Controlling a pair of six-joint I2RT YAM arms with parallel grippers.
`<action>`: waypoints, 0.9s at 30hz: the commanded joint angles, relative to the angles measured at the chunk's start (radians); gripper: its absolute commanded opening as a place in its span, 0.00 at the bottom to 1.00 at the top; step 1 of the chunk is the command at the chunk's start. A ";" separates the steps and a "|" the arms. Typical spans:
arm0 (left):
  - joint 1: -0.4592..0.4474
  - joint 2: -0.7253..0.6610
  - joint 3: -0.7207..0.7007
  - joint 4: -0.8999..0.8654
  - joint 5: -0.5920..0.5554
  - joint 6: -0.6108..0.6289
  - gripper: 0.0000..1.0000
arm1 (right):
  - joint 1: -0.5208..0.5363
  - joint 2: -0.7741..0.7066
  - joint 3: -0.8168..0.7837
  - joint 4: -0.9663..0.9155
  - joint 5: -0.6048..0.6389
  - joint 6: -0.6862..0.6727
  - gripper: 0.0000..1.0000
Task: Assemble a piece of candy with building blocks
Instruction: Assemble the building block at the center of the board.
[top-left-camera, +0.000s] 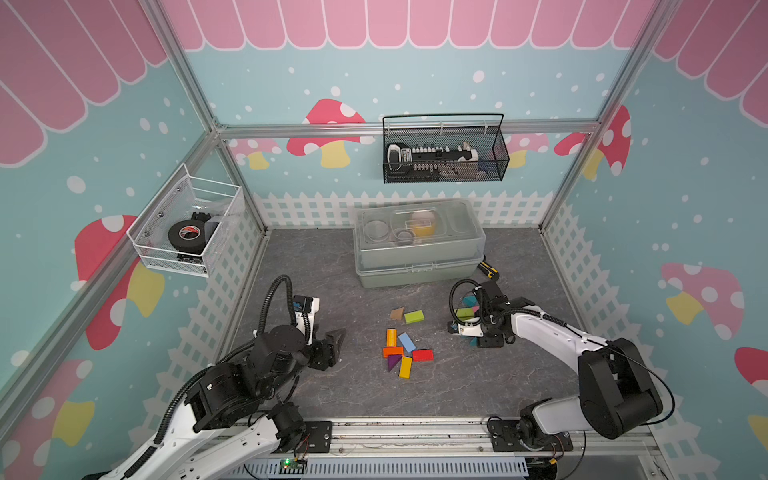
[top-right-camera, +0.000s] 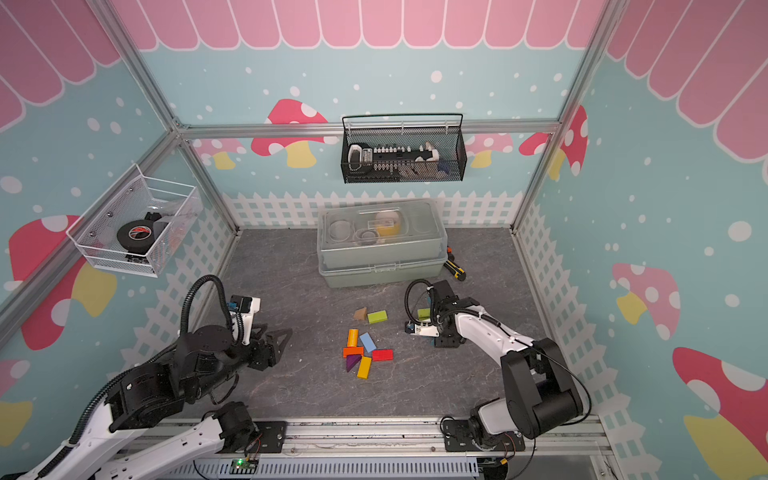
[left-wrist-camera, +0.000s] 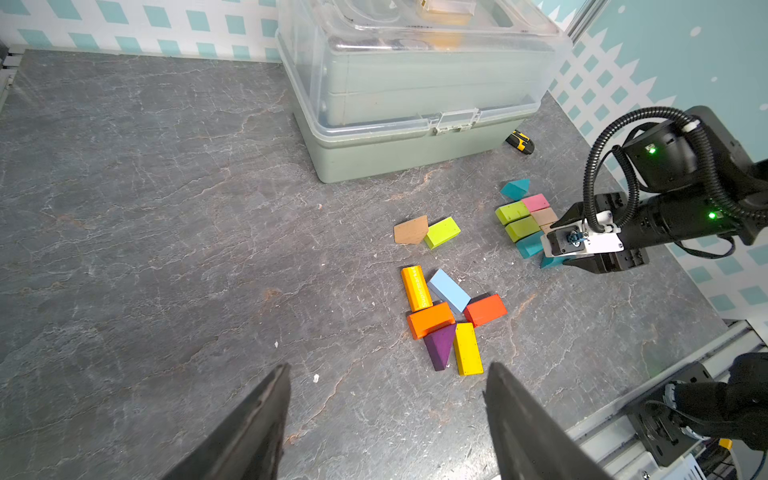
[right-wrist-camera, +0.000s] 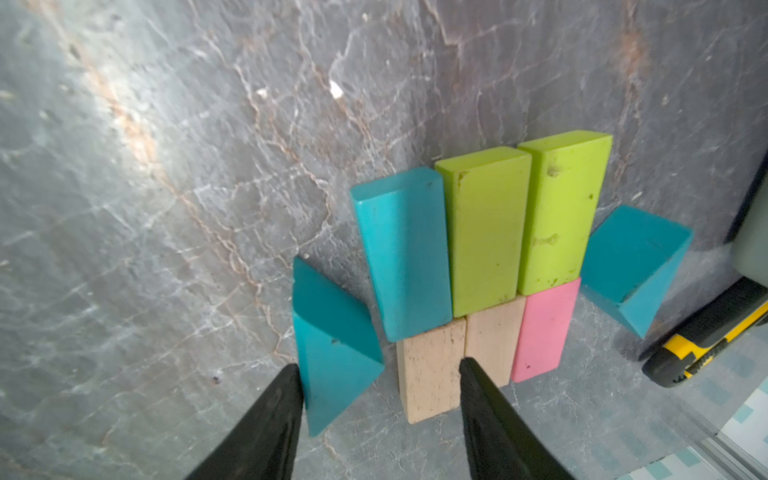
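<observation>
Right claw (right-wrist-camera: 376, 363): low over the counter (left-wrist-camera: 145, 208), jaws spread, pinching nothing. One fingertip (right-wrist-camera: 291, 378) sits against the near teal prism (right-wrist-camera: 332, 345). The other overlaps a tan block (right-wrist-camera: 430, 370) in the right wrist view; I cannot tell whether it touches.

Assembled group of building blocks: on the right part of the counter, in front of the storage box (left-wrist-camera: 415, 104). A teal bar (right-wrist-camera: 401, 253) and two green bars (right-wrist-camera: 484, 224) lie side by side, touching. Butted against their ends are the tan block, a second tan block (right-wrist-camera: 490, 332) and a pink block (right-wrist-camera: 544, 328). The near teal prism lies just beside one end of the group, and a far teal prism (right-wrist-camera: 631, 266) lies just beside the other. A utility knife (right-wrist-camera: 706, 336) lies near the far prism.

Left claw (left-wrist-camera: 386, 370): jaws spread, empty, over bare counter, apart from all blocks.

Loose blocks, mid-counter: an amber bar (left-wrist-camera: 416, 287), light blue bar (left-wrist-camera: 449, 290), red block (left-wrist-camera: 485, 309), orange block (left-wrist-camera: 430, 319), purple prism (left-wrist-camera: 439, 345) and yellow bar (left-wrist-camera: 468, 349) cluster together, touching. A tan piece (left-wrist-camera: 411, 230) and a lone green bar (left-wrist-camera: 441, 232) lie together nearer the box.
</observation>
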 joint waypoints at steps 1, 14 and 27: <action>-0.005 -0.008 -0.007 -0.013 -0.020 0.002 0.73 | -0.004 0.018 -0.010 0.011 0.016 -0.013 0.60; -0.011 -0.010 -0.007 -0.014 -0.024 0.000 0.73 | -0.003 0.016 -0.024 0.019 0.035 -0.038 0.60; -0.013 -0.004 -0.009 -0.014 -0.029 -0.001 0.73 | -0.003 -0.061 -0.009 -0.018 -0.007 0.003 0.60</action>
